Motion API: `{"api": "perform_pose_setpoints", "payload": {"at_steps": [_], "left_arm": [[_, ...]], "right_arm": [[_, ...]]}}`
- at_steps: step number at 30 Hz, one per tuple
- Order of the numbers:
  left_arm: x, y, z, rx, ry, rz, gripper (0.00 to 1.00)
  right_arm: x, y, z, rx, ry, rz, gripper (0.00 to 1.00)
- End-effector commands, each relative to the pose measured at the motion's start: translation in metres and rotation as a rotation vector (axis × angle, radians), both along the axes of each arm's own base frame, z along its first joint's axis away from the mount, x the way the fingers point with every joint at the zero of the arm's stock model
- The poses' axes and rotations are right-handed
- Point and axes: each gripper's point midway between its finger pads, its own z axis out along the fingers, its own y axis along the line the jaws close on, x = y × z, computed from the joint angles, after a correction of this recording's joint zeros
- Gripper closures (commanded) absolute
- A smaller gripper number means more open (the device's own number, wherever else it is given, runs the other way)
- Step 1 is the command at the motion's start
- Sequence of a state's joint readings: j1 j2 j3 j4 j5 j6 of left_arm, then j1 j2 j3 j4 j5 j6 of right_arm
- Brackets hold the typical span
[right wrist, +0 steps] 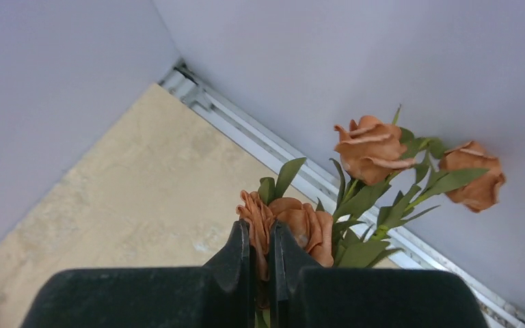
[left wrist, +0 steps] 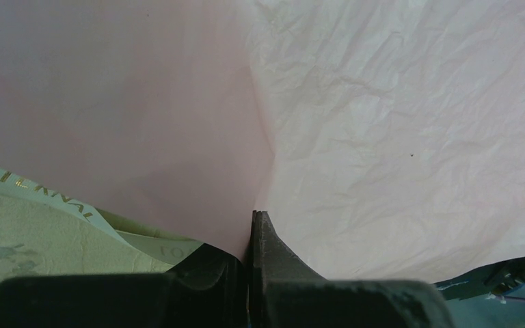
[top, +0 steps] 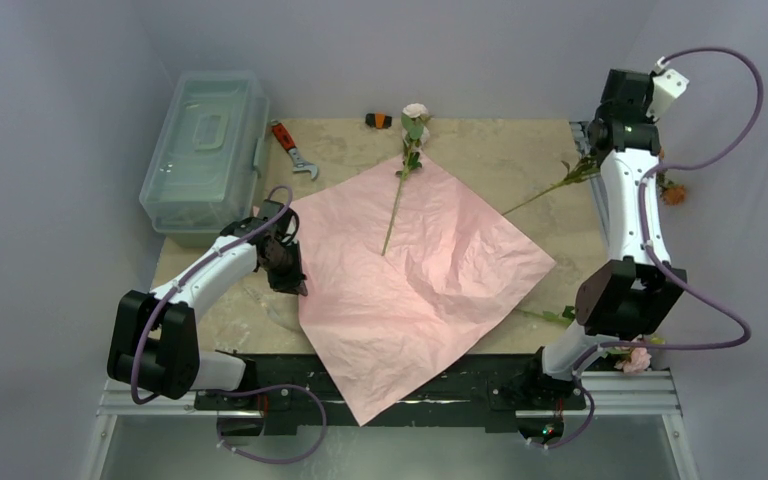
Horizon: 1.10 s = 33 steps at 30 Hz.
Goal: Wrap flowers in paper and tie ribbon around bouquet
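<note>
At the far left of the table (top: 500, 150) stood a clear plastic box (top: 205, 150) with its lid on, and just right of it lay a red-handled wrench (top: 293, 150). Nearer the front, the left gripper (top: 293, 278) sat at the left edge of the paper (top: 420, 280). The wrist view showed its jaws pressed fully together with a crease of the pink sheet pinched at the tips. A pale ribbon with gold lettering (left wrist: 34, 232) showed beneath the paper's edge in that view. The paper lay pink side up, turned like a diamond across the middle of the table, its near corner hanging over the front rail between the two arm bases. A white flower (top: 415, 112) lay at the far corner, bloom just off the paper and stem running down onto the sheet. A small black and orange object (top: 378, 121) sat just left of that bloom. Farther right, a green stem (top: 545, 195) stretched from the paper's right edge towards the far right side, where the right arm (top: 625, 200) reached. There the right gripper (right wrist: 261, 236) had its jaws nearly together around the orange-brown flowers (right wrist: 369, 147), with one bloom squeezed between the fingers and two more rising beside it against the wall. A pink flower (top: 636, 360) lay at the near right, by the arm's base.
</note>
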<state>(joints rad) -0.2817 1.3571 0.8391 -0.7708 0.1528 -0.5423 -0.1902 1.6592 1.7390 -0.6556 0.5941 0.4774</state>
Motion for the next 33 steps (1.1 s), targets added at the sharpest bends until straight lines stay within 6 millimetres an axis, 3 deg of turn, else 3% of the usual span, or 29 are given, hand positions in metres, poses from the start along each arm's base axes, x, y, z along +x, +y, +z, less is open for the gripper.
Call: {"api": "perform_pose_setpoints", "payload": {"at_steps": [1, 7, 13, 15, 18, 22, 28, 33], "left_arm": [[0.005, -0.006, 0.007, -0.032, -0.041, 0.004, 1.0], [0.005, -0.007, 0.009, -0.04, -0.048, -0.002, 1.0], [0.005, -0.007, 0.01, -0.044, -0.052, -0.006, 1.0], [0.005, -0.008, 0.011, -0.046, -0.054, -0.007, 1.0], [0.005, -0.008, 0.011, -0.047, -0.056, -0.005, 1.0], [0.006, -0.008, 0.011, -0.046, -0.058, -0.003, 1.0], [0.005, -0.008, 0.012, -0.044, -0.061, -0.003, 1.0], [0.005, -0.007, 0.011, -0.039, -0.056, -0.003, 1.0]], "right_arm": [[0.005, 0.007, 0.089, -0.147, -0.161, 0.022, 1.0], [0.007, 0.008, 0.167, -0.241, -0.302, 0.028, 1.0], [-0.001, 0.016, 0.23, -0.354, -0.42, 0.028, 1.0], [0.0, 0.02, 0.248, -0.392, -0.47, 0.061, 1.0], [0.015, 0.042, 0.255, -0.402, -0.501, 0.222, 1.0], [0.045, 0.104, 0.224, -0.325, -0.497, 0.528, 1.0], [0.078, 0.211, 0.131, -0.194, -0.358, 0.821, 1.0], [0.099, 0.285, 0.059, -0.109, -0.296, 1.012, 1.0]]}}
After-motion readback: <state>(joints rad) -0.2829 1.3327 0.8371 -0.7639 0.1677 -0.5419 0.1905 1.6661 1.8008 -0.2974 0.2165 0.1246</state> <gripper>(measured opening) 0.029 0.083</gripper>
